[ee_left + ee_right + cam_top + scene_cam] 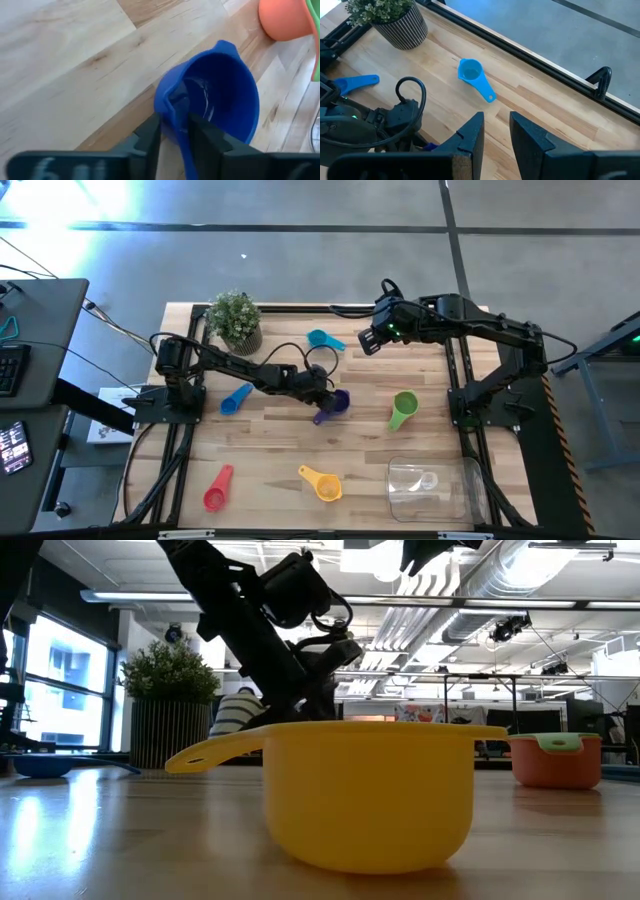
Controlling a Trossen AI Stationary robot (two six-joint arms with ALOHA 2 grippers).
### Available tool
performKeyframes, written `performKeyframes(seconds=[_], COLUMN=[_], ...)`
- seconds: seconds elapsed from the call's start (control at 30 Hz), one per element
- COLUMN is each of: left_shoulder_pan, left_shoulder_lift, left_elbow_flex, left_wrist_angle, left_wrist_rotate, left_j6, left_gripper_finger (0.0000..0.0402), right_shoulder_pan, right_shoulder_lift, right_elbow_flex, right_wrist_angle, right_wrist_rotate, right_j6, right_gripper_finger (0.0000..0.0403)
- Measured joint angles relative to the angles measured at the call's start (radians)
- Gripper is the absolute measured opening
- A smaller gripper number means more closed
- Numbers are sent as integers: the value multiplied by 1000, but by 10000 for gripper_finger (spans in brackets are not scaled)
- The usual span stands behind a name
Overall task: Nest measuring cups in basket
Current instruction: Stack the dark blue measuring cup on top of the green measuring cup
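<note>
Pick-up step: left gripper (pixel 174 134) jaws closed on purple cup (pixel 332 406) handle mid-tabletop; next, carry to basket (pixel 432 485); right gripper (pixel 496 134) jaws narrow, empty.

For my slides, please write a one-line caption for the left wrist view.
The left gripper closes its fingers on the handle of the purple measuring cup, which sits on the wooden table.

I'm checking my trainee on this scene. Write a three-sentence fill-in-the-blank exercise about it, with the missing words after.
1. The left gripper is shut on the handle of the ____ cup.
2. The basket holds one ____ cup.
3. The teal cup lies between the right gripper and the ____.

Missing words: purple; clear; plant
</note>
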Motion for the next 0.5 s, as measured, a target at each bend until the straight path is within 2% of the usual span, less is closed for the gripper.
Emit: performKeyframes(seconds=[0.2,0.5], left_shoulder_pan=[0,0], left_shoulder_lift=[0,-7], left_elbow_flex=[0,2], left_wrist_angle=[1,-4], left_wrist_rotate=[-1,45], left_j6=[34,51], left_gripper_finger=[11,5], right_shoulder_pan=[0,3], right_shoulder_lift=[0,0], right_elbow_flex=[0,0], right_wrist_angle=[0,0], right_wrist_rotate=[-1,-114], right_j6=[1,34], right_gripper_finger=[85,85])
